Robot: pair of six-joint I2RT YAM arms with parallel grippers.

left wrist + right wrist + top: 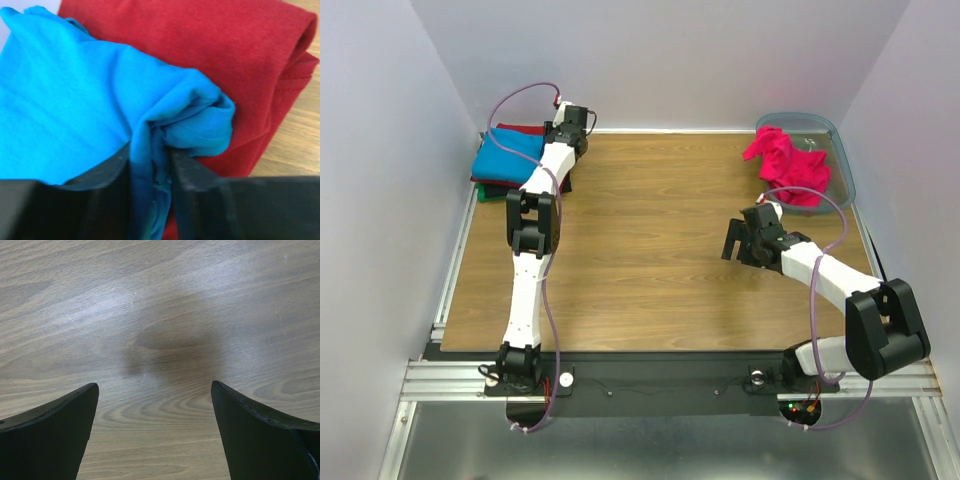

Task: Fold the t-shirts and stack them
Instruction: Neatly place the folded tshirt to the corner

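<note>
The bright blue t-shirt lies folded on top of a stack at the table's far left corner, over a dark red shirt; dark and green layers show underneath. My left gripper is at the stack's right edge, partly open around a bunched fold of the blue shirt, which rests on the red shirt; the gripper has the cloth between both fingers. The magenta-pink t-shirt lies crumpled in the bin. My right gripper hangs open and empty over bare wood.
A translucent blue-grey plastic bin stands at the far right corner against the wall. White walls close in the table on three sides. A metal rail runs along the near edge by the arm bases.
</note>
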